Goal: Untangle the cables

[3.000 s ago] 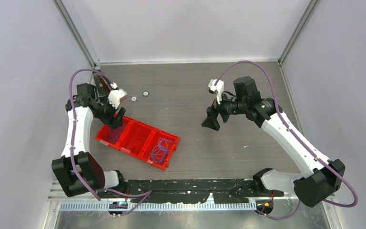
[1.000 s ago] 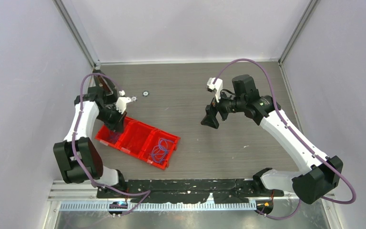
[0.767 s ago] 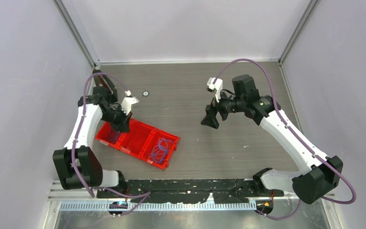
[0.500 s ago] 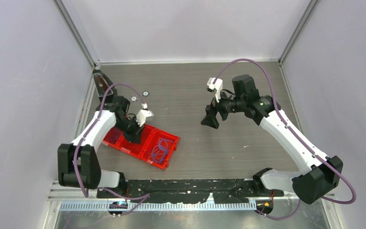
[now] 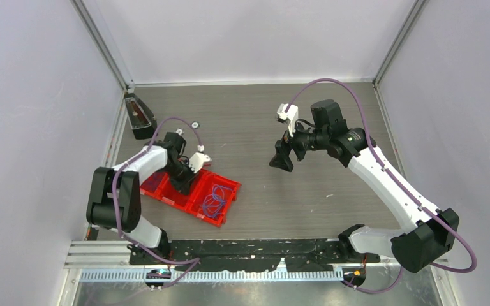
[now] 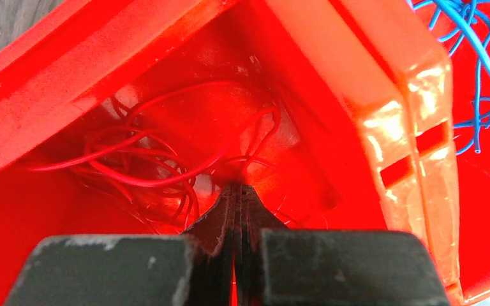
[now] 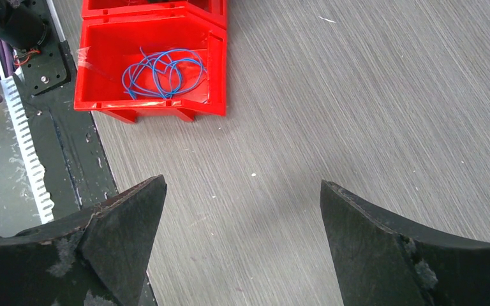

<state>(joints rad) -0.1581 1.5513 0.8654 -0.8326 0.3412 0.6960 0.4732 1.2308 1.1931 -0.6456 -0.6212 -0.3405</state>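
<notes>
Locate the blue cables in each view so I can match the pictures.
Top external: blue cables left of centre, in the right-end compartment of the red tray.
Left wrist: top right corner, past a tray wall.
Right wrist: upper left, inside the tray.
Shared landmark: the red tray.

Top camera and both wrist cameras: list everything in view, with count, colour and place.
table: one, grey wood-grain
red bins: three, joined in a row, near left of table
red cables: tangled bunch, count unclear, middle bin
blue cables: tangled bunch, count unclear, right-hand end bin
wedge-shaped object: one, black, far left table edge
small ring: one, silvery, far left of table
left gripper: black, shut, tips among red cables
right gripper: black, open, above bare table
</notes>
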